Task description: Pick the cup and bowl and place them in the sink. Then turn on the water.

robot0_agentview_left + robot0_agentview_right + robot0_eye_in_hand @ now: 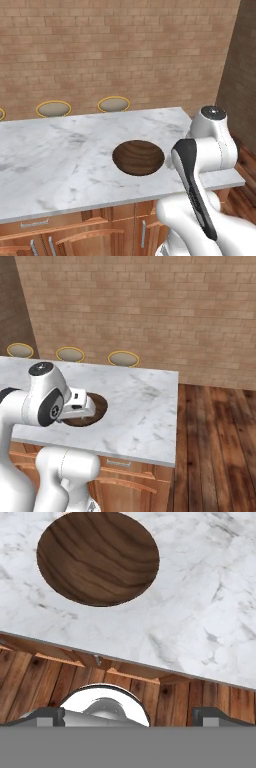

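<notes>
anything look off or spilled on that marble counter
Nothing stands out. The wide dark brown wooden bowl sits upright and empty on the white marble counter, near its front edge, with no spill or damage around it.

A brick wall (115,50) backs the marble island (55,165); stools (113,104) behind, wooden floor (215,446).

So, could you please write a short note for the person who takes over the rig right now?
Claw: open and holding nothing; in the hand view its tips show against the wooden floor, past the counter's front edge and the cabinets.
Bowl: upright on the marble counter, near the front edge, just ahead of the claw, untouched.
Cup and sink: I cannot place them from these pictures; find them before you plan the carry.
Done: nothing yet, the bowl is not picked up.
Left: grasp the bowl, bring it and the cup to the sink, then turn on the water.
</notes>
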